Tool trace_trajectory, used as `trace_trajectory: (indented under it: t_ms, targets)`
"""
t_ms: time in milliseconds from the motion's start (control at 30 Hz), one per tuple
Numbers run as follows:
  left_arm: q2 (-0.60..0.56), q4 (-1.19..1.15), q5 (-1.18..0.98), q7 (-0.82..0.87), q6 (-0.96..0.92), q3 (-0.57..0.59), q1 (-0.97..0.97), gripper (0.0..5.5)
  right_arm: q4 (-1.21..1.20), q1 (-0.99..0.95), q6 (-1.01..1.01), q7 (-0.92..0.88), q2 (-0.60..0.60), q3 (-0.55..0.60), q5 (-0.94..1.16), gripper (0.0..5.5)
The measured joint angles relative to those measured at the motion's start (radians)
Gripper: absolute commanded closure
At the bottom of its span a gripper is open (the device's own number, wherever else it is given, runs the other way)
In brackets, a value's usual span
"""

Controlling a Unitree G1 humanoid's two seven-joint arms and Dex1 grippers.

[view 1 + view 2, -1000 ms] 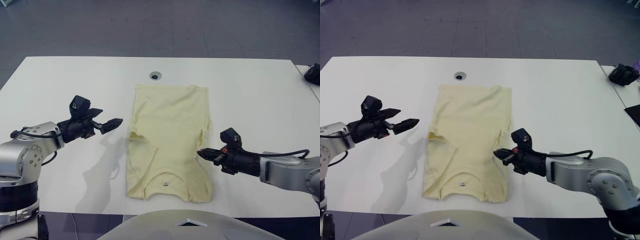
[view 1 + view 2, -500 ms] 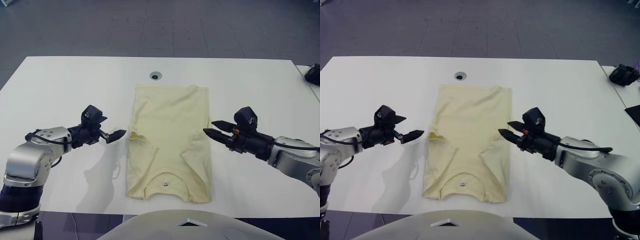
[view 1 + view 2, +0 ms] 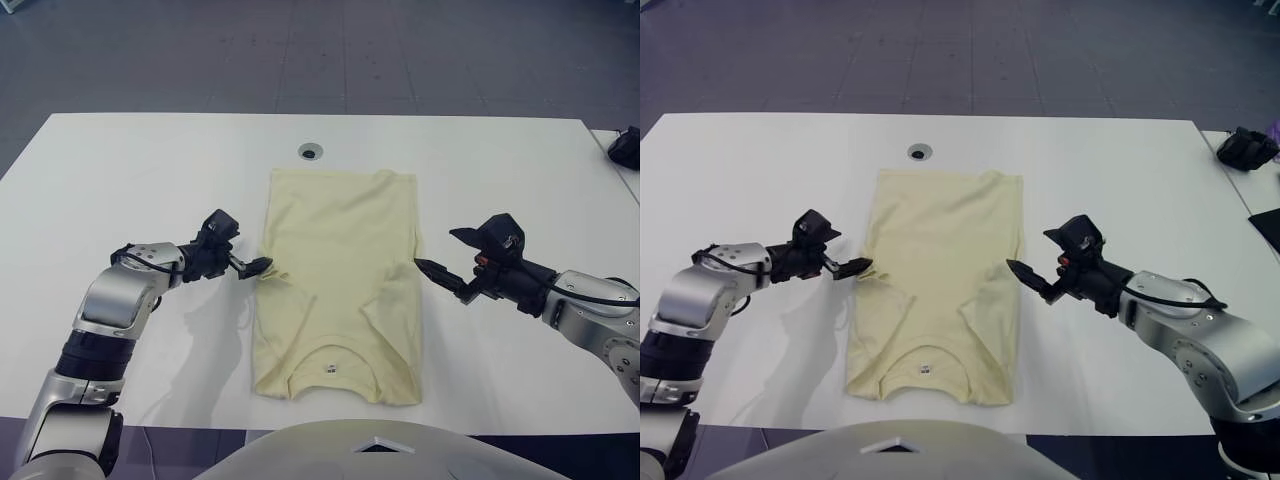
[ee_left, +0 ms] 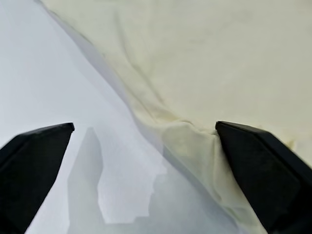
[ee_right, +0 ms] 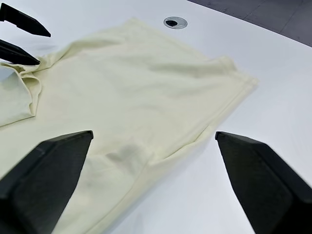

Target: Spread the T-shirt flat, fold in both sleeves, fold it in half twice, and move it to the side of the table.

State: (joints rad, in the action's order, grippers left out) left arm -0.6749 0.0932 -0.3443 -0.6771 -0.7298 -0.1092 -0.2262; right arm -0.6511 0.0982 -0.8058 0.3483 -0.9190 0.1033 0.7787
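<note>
Though floor [image 3: 420, 50] perhaps tiled, white table [image 3: 130, 170]

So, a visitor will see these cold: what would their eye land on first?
The pale yellow T-shirt lies on the white table, collar nearest the robot. The left gripper, open, is at its puckered left edge; the right gripper, open, at its right edge.

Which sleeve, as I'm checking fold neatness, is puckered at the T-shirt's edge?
The sleeve on the robot's left, beside the left claw: its fold bunches up at the edge, while the right sleeve lies flat.
</note>
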Motion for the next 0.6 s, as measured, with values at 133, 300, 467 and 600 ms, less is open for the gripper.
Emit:
trace_trajectory:
  t_ms: [133,300,467,600]
  targets:
    - [0.003,0.106,0.007,0.078,0.117,0.199,0.003,0.1,-0.022,0.115,0.171,0.145,-0.097,0.025,-0.206,0.12]
    - [-0.233,0.238,0.127,-0.161,0.453,0.229,0.258,0.1,-0.053,0.482,0.393,0.401,-0.175,0.166,-0.438,0.12]
    - [-0.296,0.298,0.137,-0.376,0.693,0.259,0.591,0.1,-0.045,0.754,0.773,0.529,-0.149,0.22,-0.72,0.12]
    - [-0.325,0.29,0.215,-0.43,0.901,0.272,0.717,0.1,-0.045,0.796,0.918,0.523,-0.086,0.164,-0.829,0.12]
